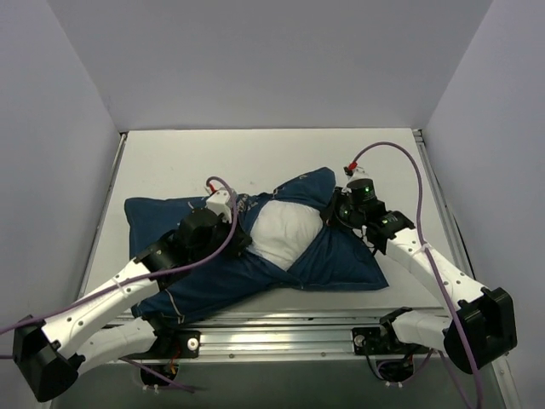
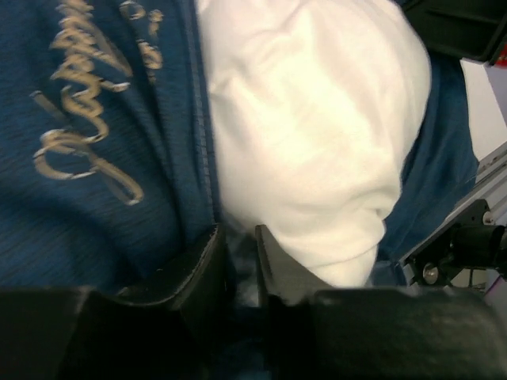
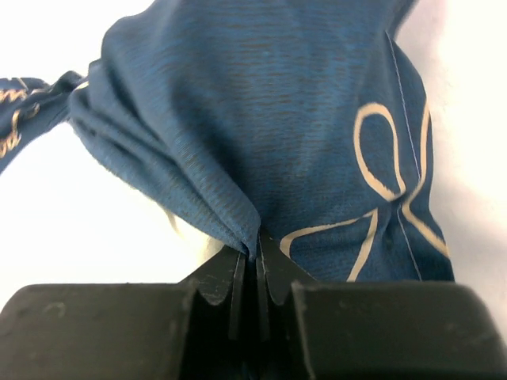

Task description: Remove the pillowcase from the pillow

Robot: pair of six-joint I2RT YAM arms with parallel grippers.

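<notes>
Top external: we see both arms bent inward; left end effector (image 2: pixel 238 241) partly open, right end effector (image 3: pixel 252 255) pinching pillowcase (image 1: pixel 341 256); pillow (image 1: pixel 277 230) mostly covered

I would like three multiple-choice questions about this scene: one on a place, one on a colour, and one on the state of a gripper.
1. Where does the pillow show?
A. in the middle opening of the pillowcase
B. bare, far from the pillowcase
C. nowhere, it is fully covered

2. What colour are the drawings on the pillowcase?
A. red
B. cream
C. green

3. What is the right gripper doing?
A. hanging open
B. shut on nothing
C. pinching a fold of the pillowcase

Answers: 1 A, white bulges between the navy flaps; 2 B, pale cream lines on navy; 3 C, its fingers are closed on gathered fabric.
</notes>
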